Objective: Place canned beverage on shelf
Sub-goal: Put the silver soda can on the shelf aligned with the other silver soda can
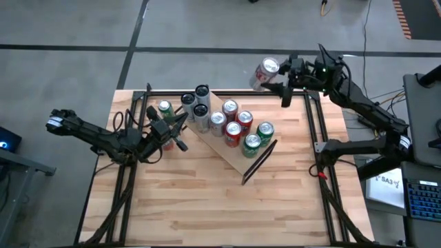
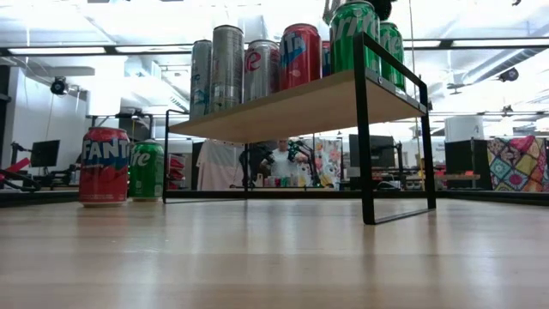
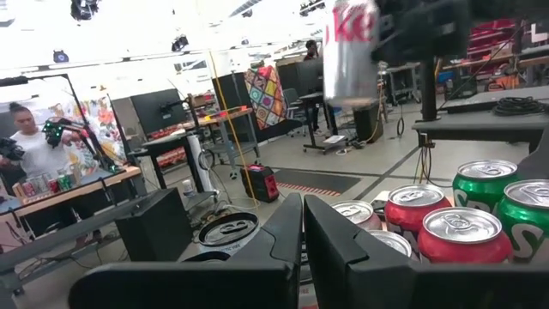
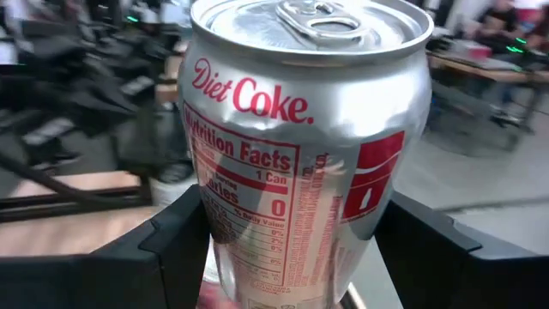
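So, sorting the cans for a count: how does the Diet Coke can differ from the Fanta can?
The Diet Coke can is silver and held in the right tool, out past the tabletop's edge; the Fanta can is red, standing upright and untouched on the tabletop, beside the shelf. Both are off the shelf.

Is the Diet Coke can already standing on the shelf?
No. In the high view the Diet Coke can is held by the right gripper beyond the table's far edge, apart from the shelf.
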Controlling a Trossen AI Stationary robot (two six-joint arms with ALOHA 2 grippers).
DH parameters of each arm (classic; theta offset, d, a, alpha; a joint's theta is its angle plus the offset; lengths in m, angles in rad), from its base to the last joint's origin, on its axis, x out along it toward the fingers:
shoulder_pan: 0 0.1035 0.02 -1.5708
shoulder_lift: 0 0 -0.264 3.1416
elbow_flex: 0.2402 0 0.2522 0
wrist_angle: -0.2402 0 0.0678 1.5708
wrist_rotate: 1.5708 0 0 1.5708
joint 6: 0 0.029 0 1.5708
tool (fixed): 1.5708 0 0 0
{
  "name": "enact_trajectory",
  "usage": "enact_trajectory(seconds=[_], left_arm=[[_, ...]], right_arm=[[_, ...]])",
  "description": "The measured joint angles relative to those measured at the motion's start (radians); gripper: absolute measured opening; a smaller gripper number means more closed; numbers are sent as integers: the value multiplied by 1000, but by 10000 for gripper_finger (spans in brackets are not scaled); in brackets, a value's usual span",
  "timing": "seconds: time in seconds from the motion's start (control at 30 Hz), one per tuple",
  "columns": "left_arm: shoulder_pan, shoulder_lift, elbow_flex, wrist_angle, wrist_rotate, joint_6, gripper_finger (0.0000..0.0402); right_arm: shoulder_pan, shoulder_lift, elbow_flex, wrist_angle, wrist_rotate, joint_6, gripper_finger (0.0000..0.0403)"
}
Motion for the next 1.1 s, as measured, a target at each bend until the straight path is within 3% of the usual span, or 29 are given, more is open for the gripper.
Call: enact_trajectory(seconds=[0.43, 0.63, 0.97, 1.1], left_arm=[[-18, 0, 0, 0, 36, -11, 0], [-51, 0, 0, 0, 196, -38, 0], [-63, 29, 0, 31, 645, -169, 0], [-80, 135, 0, 183, 682, -137, 0]], right_arm=[[294, 7, 61, 8, 14, 64, 267], [435, 31, 75, 10, 73, 63, 267], [653, 93, 80, 10, 160, 28, 267], [724, 113, 80, 1, 230, 12, 267]])
